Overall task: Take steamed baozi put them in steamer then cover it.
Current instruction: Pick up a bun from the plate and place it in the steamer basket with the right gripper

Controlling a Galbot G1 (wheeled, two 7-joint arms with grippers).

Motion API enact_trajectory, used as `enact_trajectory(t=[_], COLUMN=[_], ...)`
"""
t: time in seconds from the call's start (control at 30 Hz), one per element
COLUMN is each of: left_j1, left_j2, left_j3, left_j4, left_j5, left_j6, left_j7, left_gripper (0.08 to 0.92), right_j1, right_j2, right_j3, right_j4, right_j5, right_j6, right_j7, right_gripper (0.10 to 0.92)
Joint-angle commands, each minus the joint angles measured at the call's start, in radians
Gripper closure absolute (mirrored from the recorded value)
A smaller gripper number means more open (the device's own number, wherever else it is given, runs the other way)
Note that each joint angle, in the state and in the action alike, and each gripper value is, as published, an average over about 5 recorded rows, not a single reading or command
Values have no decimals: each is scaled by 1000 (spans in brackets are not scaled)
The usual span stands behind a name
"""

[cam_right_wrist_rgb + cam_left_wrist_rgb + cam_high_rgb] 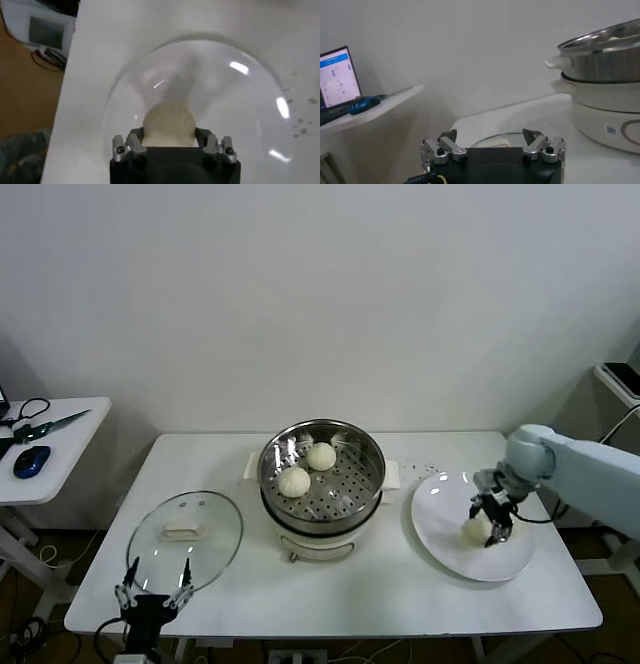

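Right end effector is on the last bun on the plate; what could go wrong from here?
The right end effector is shut on the soft baozi; it may dent or slip on lifting. The plate could shift if the bun sticks. Two buns already in the steamer crowd the drop spot.

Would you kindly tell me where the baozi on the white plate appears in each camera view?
Head view: the baozi lies on the white plate, right of the steamer, between the right gripper fingers.
Left wrist view: not in it.
Right wrist view: the baozi sits centre, clamped in the gripper.
Shared landmark: the plate.
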Motion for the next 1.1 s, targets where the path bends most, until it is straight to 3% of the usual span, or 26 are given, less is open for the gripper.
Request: enact_trajectory(t=[0.03, 0.23, 0.6, 1.1], left_j1=[-5, -5, 8, -1], left_j2=[0, -2, 17, 37], left_j3=[7, 9, 2, 2], left_j4=[0, -3, -7, 16], left_j5=[3, 3, -9, -19], left_j6=[8, 8, 6, 5], left_j7=[-2, -1, 2, 4], left_gripper=[177, 177, 177, 177], right_j1=[392, 495, 367, 211], right_j2=[212, 389, 661, 713], right_j3=[-148, -155, -58, -106], right_j4=[-9, -22, 8, 53], right_j5=[-74, -52, -79, -133], right_j6=[310, 435, 446, 466], right_j7=[-6, -16, -35, -44], right_gripper=[339, 338, 338, 338])
